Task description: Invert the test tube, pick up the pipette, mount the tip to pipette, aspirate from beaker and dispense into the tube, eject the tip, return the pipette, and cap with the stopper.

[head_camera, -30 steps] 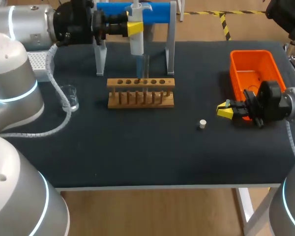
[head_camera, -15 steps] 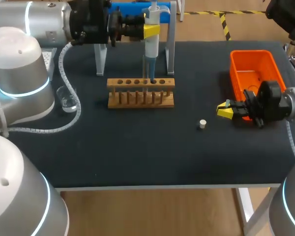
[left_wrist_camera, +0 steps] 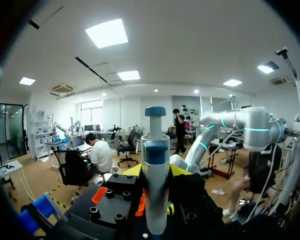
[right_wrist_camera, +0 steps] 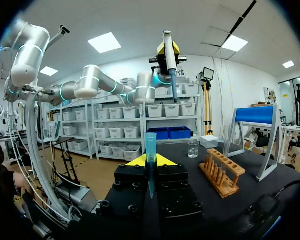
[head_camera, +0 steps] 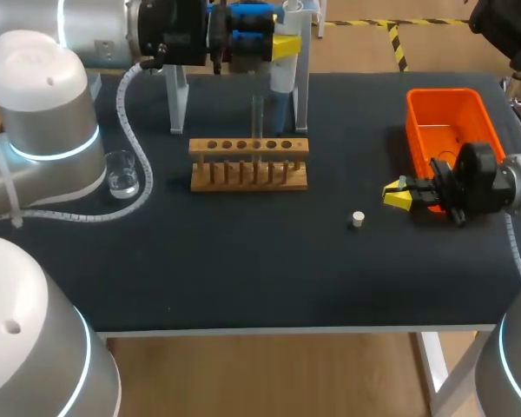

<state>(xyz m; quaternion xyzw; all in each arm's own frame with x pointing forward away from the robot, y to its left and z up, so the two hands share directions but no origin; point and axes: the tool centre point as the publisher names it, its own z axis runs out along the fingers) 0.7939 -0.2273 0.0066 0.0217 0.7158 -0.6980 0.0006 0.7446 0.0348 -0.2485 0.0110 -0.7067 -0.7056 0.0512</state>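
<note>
My left gripper (head_camera: 282, 45) is at the back of the table, shut on the white and blue pipette (head_camera: 282, 82), which hangs upright beside the right leg of the blue pipette stand (head_camera: 302, 82). In the left wrist view the pipette (left_wrist_camera: 155, 165) fills the gap between the yellow fingers of the left gripper (left_wrist_camera: 156, 172). A clear test tube (head_camera: 257, 120) stands in the wooden rack (head_camera: 248, 162). The beaker (head_camera: 122, 171) sits left of the rack. A white stopper (head_camera: 358, 219) lies on the mat. My right gripper (head_camera: 398, 195) (right_wrist_camera: 150, 161) is shut on a blue pipette tip (right_wrist_camera: 150, 150).
An orange bin (head_camera: 447, 130) stands at the right side, just behind my right wrist. From the right wrist the rack (right_wrist_camera: 222, 175), the beaker (right_wrist_camera: 193, 149) and the stand (right_wrist_camera: 257, 114) lie ahead. My left arm's cable loops near the beaker.
My left arm has carried the pipette from above the rack to the right and back, up to the stand's right leg. The right arm has kept still.
</note>
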